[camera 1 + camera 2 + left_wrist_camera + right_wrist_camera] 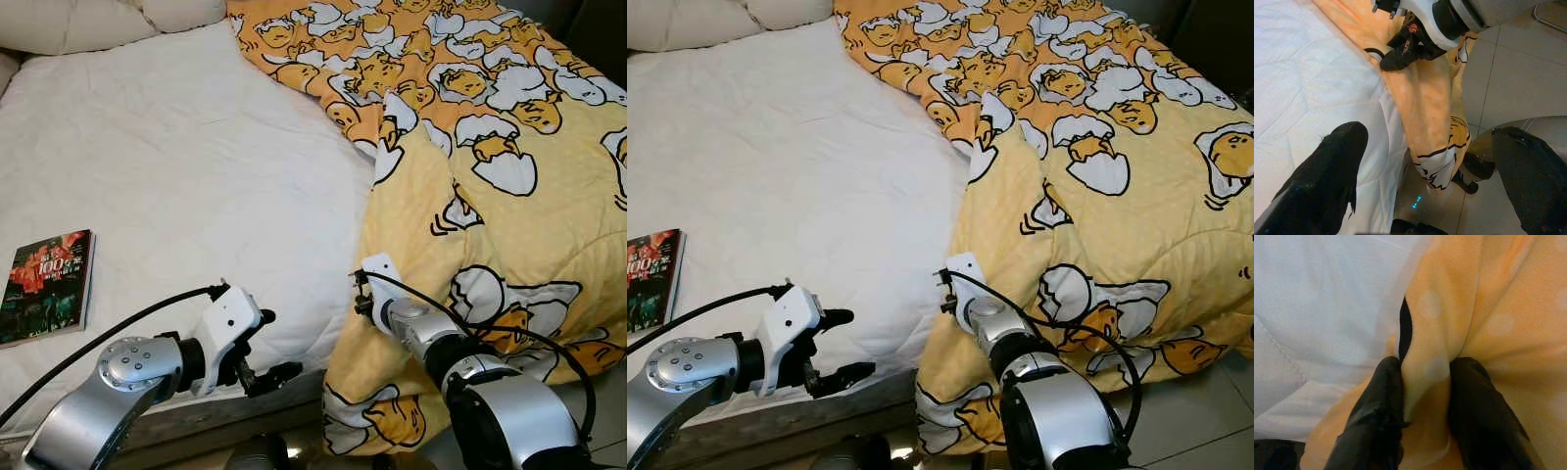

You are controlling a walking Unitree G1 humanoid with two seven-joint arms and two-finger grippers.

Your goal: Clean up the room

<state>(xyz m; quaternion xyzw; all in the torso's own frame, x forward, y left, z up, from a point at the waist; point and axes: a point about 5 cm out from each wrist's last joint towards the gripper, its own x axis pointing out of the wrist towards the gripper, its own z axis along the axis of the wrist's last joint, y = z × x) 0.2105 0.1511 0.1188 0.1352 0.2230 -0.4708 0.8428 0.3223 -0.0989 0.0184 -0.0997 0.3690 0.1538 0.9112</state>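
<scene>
Bed: white quilted mattress (186,166) is filling the left and middle of the head views, with its grey edge running along the bottom.
Pillow: pale pillow (69,22) is lying at the upper left corner.
Book: dark-covered book (47,286) with red lettering is lying flat on the mattress at the far left, near the bed's edge.
Left gripper: left gripper (266,348) is hovering at the lower left of centre, just over the mattress edge; its two black fingers (1327,181) are standing spread apart, holding nothing.
Floor: pale tiled floor (1508,73) is showing beside the bed in the left wrist view.
Right gripper: right gripper (1425,396) is reaching in at lower centre, at the seam where blanket meets mattress; its fingers are pressing together on a fold of the blanket's edge.
Blanket: yellow blanket (490,176) printed with egg cartoon figures is covering the right half of the bed, from the top centre down, and is draping over the lower right edge toward the floor.
</scene>
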